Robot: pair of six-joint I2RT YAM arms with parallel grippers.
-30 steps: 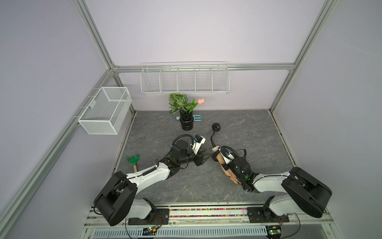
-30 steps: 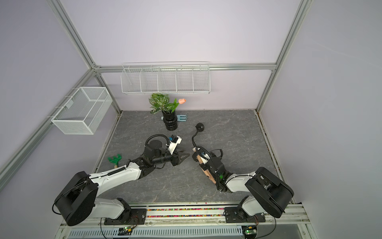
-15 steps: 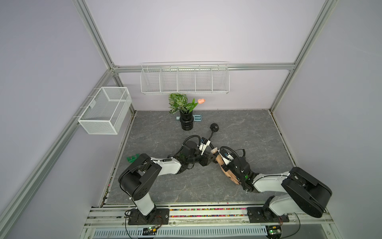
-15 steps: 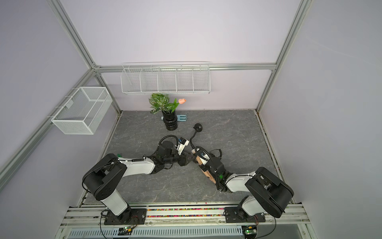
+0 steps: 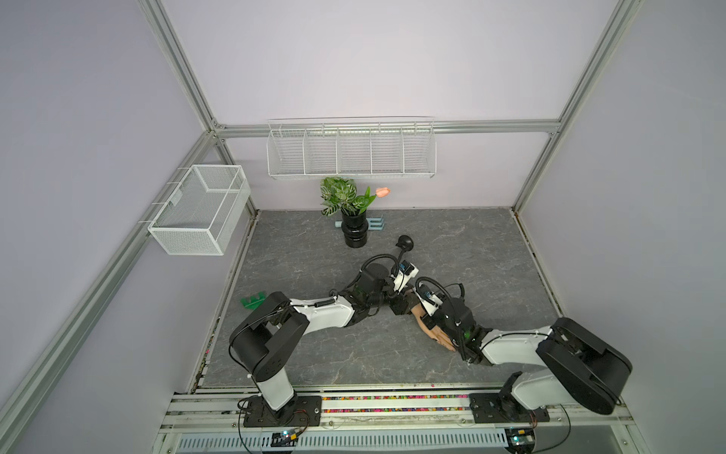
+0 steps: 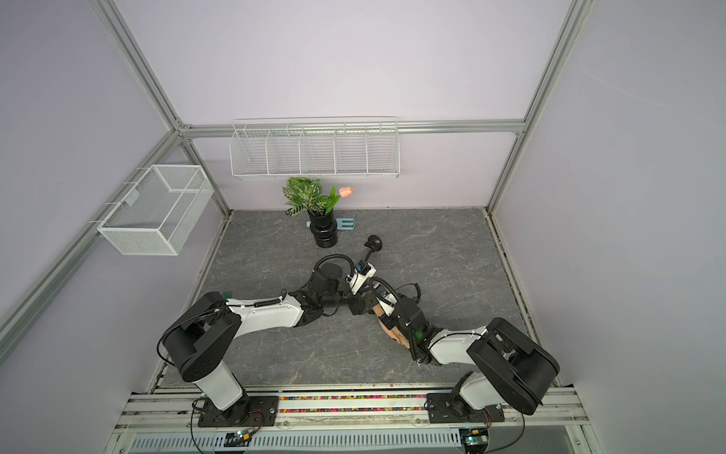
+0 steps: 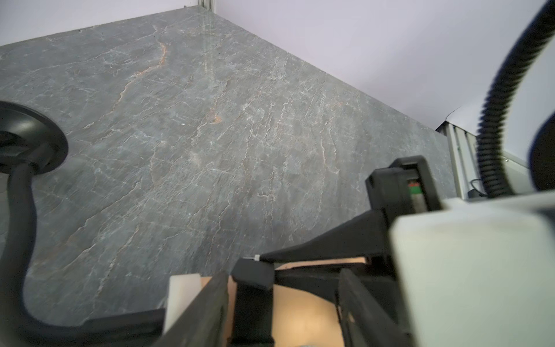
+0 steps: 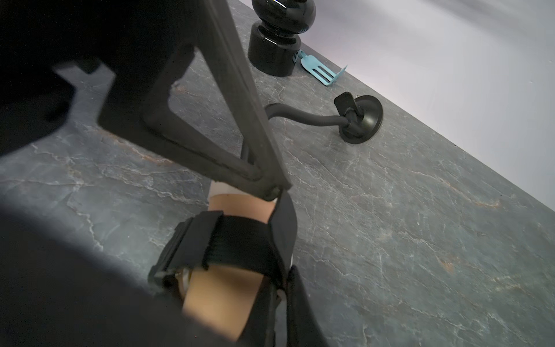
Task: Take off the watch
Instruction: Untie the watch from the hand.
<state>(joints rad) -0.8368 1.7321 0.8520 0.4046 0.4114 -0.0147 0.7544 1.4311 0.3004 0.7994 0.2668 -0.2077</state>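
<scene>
The flesh-coloured mannequin hand (image 5: 439, 335) lies on the grey table, largely covered by both arms. The black watch (image 8: 237, 243) is strapped round its wrist and also shows in the left wrist view (image 7: 252, 303). My left gripper (image 7: 283, 279) is open, one finger on each side of the wrist and strap; in both top views it sits at the wrist (image 5: 400, 306) (image 6: 361, 304). My right gripper (image 8: 286, 275) is shut on the strap's loose flap at the side of the wrist, and its closed tip (image 7: 257, 258) meets the strap end. The watch face is hidden.
A black bendy stalk with a suction-cup base (image 5: 404, 243) (image 8: 360, 118) stands just behind the hand. Farther back are a black vase with plants (image 5: 354, 232) and a blue tool (image 5: 378, 224). A green tool (image 5: 253, 302) lies left. Wire baskets (image 5: 200, 208) (image 5: 349, 151) hang on the walls.
My left arm has swung right and brought its gripper from beside the hand onto the wrist, its jaws a little wider. The right arm has stayed put on the hand.
</scene>
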